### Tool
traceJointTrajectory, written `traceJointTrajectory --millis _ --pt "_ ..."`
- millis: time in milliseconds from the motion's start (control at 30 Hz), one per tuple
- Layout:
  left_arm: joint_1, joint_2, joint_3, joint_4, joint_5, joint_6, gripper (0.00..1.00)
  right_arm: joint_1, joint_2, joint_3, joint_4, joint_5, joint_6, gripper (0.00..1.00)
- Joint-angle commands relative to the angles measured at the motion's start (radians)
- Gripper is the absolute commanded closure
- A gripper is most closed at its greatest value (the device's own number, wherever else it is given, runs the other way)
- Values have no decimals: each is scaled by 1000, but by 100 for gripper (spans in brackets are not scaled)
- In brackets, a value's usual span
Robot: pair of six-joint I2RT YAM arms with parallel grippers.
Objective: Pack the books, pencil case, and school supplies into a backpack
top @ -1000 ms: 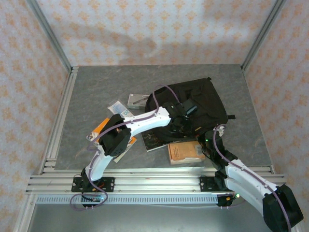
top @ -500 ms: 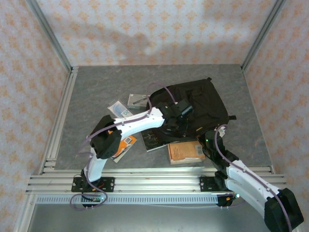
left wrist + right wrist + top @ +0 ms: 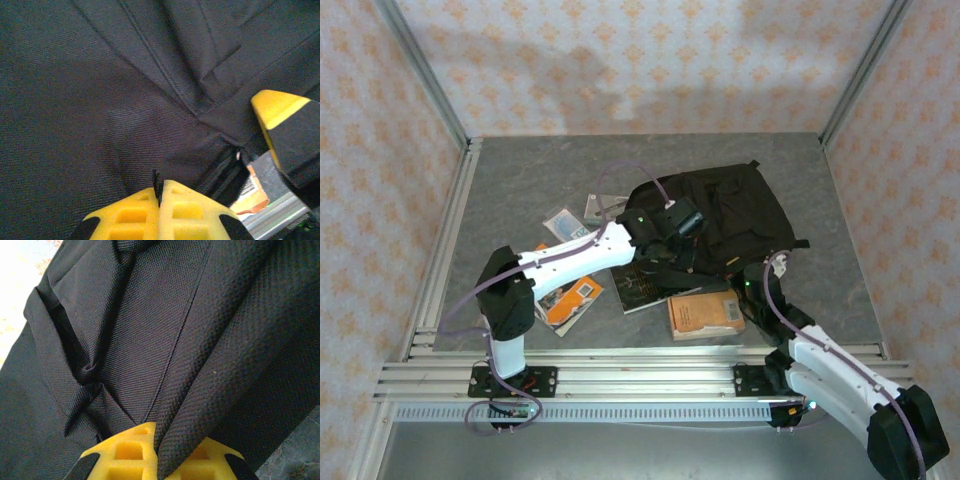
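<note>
Since the earlier frame the elbow of the left arm point(image 3: 505, 300) has been swung down and out, away from the backpack point(image 3: 740, 205), and the left claw point(image 3: 680, 262) has been drawn in to the backpack's near left edge. In the left wrist view its yellow pads point(image 3: 190, 212) are seen pressed together, with a thin black tab of the backpack pinched at their seam. The right claw point(image 3: 752, 285) is set at the backpack's near edge, and in the right wrist view it is clamped on a raised fold of the black fabric.

The backpack is laid flat on the desk point(image 3: 540, 170). Bare desk is left beyond the backpack's far edge and along its right side, so open room is found there. The space off its left side is crowded. A black-covered book point(image 3: 638, 290) is tucked against the near left corner, an orange-and-white book point(image 3: 570, 297) lies farther left under the left arm, and a printed packet point(image 3: 563, 222) and a grey box point(image 3: 595, 207) lie off the left edge. A brown book point(image 3: 703, 316) lies just beside the backpack's near edge, between the two claws, with little room left before the rail point(image 3: 640, 372).
</note>
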Motion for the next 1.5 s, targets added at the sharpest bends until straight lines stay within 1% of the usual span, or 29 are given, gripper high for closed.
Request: traceJointTrajectory --millis 0,200,367,600,833,933,1067,1100,1133,1167,1200,1300,1333,1367,1400,1467 --pt "25 -70 -11 -37 -96 41 100 1 7 44 -90 79 -77 100" --pt "52 -117 -54 -50 -105 58 100 -2 40 99 -160 90 -133 100" --pt "68 -166 -95 -57 -119 69 100 -21 111 164 -223 90 -169 100" --pt "119 -235 -153 -67 -151 90 100 -102 192 256 -318 42 -205 100" --pt "161 -279 -180 -72 -184 113 100 -161 289 375 -440 59 -225 100" --pt "161 -278 -179 -63 -171 130 100 -202 346 421 -453 24 -213 100" --pt "161 -247 -153 -30 -107 128 100 -250 441 506 -487 -37 -195 100" --pt "161 -230 -130 -33 -84 125 100 -254 456 526 -495 -54 -193 91" --pt "161 -213 -107 -33 -58 123 100 -254 473 552 -510 -75 -193 76" --pt "158 -200 -84 -33 -35 121 100 -254 483 575 -530 -89 -194 63" --pt "153 -189 -57 -31 -19 118 100 -254 483 605 -564 -98 -183 54" --pt "124 -162 18 -34 -7 120 100 -253 479 724 -773 -40 -97 36" --pt "112 -153 42 -39 -5 121 100 -254 479 764 -833 -37 -93 25" --pt "101 -146 59 -42 -3 120 100 -254 474 789 -874 -38 -92 19" --pt "87 -140 73 -44 -1 120 100 -254 467 808 -906 -48 -94 14" --pt "62 -136 90 -45 -4 114 100 -254 424 810 -924 -103 -102 12"
